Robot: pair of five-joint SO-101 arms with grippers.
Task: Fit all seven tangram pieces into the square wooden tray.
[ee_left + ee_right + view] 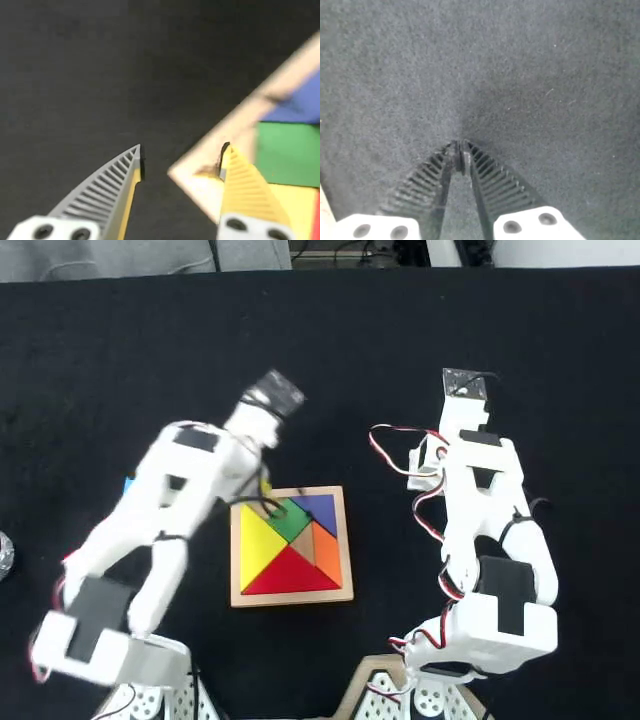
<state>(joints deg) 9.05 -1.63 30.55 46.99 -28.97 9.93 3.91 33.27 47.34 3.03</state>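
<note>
A black cloth covers the tabletop (120, 350), and at its far left edge we see part of a small silvery object (3, 554). The left arm (165, 510) slants from its base up toward the middle. Its wrist hangs over the far left corner of the square wooden tray (347, 540), which lies flat between the two arms. In the left wrist view the left gripper (182, 147) stands wide apart. One finger (112, 187) is over bare cloth just outside the tray, and the other is over the tray's corner, above the yellow piece (258, 540). Inside the tray we make out, left to right, that yellow piece, the green piece (290, 521), the red piece (290, 573), the blue piece (321, 508) and the orange piece (326, 552), packed flush with one another. A small brownish patch (303, 538) lies at the centre. The arm hides the tray's far left corner in the high view. The right arm (485, 510) stretches away from its base, well apart from the tray. The right gripper (458, 150) has its tips pressed together, holding nothing, above bare cloth.
</note>
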